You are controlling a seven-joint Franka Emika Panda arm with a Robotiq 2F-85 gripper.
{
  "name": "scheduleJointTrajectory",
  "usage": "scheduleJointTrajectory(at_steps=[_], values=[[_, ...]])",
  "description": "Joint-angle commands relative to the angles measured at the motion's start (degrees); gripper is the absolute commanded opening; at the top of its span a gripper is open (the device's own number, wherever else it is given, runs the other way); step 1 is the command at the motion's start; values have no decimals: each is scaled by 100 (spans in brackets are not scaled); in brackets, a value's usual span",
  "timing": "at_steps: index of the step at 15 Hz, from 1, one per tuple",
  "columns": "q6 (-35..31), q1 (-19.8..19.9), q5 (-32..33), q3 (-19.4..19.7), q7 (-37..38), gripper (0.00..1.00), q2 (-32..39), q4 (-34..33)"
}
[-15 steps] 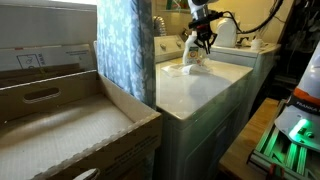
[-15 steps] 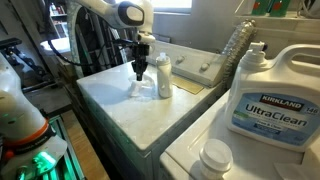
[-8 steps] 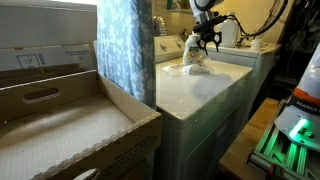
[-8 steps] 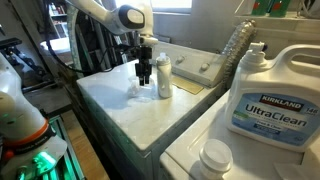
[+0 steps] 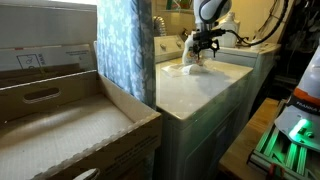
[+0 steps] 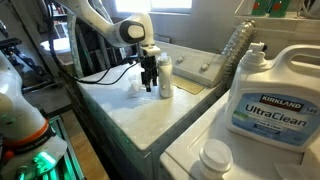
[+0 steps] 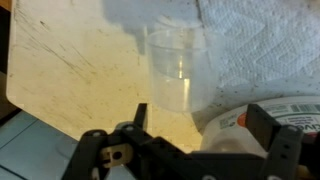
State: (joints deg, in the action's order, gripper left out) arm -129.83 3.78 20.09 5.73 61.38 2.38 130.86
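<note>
Wrist view: clear cup (image 7: pixel 178 68) just beyond claw (image 7: pixel 200 128), jaws spread wide.

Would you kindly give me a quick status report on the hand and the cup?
Hand open, holding nothing. Clear cup free on the washer top, just ahead of the hand. White bottle close beside the hand; paper towel by the cup.

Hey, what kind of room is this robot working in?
Probably a home laundry room: a white top-loading washing machine, a large UltraClean detergent jug on the appliance beside it, and a small white bottle standing on the washer's lid.
</note>
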Motion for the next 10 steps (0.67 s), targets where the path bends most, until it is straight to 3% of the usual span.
scheduleJointTrajectory(at_steps=[1,8,9,10], values=[[-510,40,-26,27,-13,100,123,142],[-346,12,-314,36,-381,100,358,89],[-354,11,-391,33,-436,95,399,68],[-357,8,-445,31,-479,74,429,47]])
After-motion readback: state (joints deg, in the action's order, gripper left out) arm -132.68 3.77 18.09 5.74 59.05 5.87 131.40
